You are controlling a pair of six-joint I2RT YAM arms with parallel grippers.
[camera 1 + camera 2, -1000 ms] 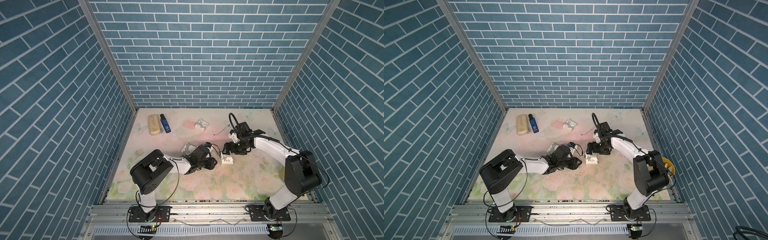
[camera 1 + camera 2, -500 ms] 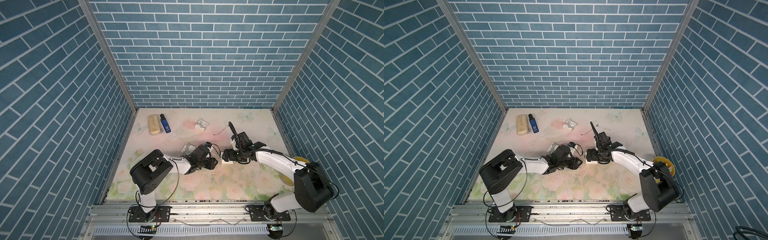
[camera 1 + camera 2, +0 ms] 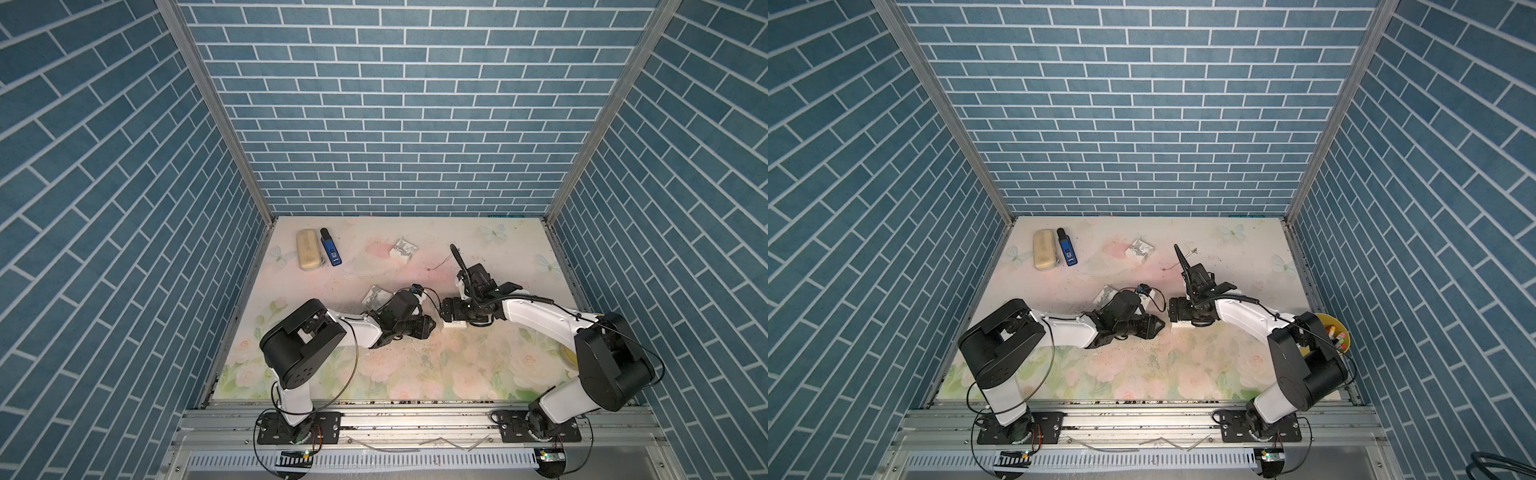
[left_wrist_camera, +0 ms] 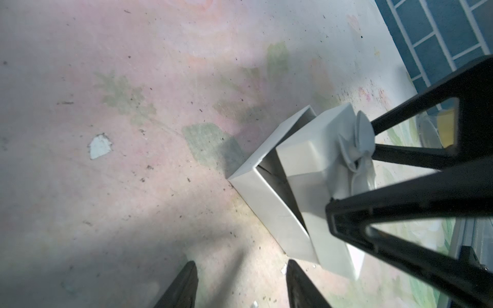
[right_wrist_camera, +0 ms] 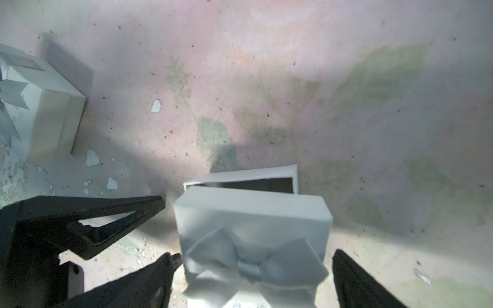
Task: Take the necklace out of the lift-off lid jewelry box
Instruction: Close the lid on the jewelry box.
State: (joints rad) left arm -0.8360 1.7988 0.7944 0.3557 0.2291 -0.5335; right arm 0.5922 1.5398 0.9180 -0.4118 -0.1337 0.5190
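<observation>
Since a second ago the right arm has come down. Its right gripper (image 5: 253,253) was then above the jewelry box (image 3: 455,325), toward 1 o'clock of it in both top views. Now it is low at the box, with the forearm lying almost flat over the table (image 3: 415,374). The left arm and the box have kept their places. The box stands near the middle of the table. Its lid (image 5: 250,213), white with a pale bow, is not seated: it sits askew and tilted on the base (image 4: 269,210), so a dark strip of the inside shows along one edge. In this strip I cannot see the necklace. The right jaws stand very wide, one on each side of the lid and very close to its sides; whether they press it or only straddle it I cannot tell. The left gripper (image 4: 240,262) is at 9 o'clock of the box, near but apart from it, its jaws about half open with only bare table between them. A second white box (image 3: 376,296) with a bow stands at 10 o'clock, just behind the left wrist, and a third box (image 3: 402,249) lies farther at 11 o'clock. A tan case (image 3: 308,250) and a blue device (image 3: 331,252) lie side by side near the far left corner. A yellow bowl (image 3: 1324,319) with coloured things stands behind the right arm at 3 o'clock.
</observation>
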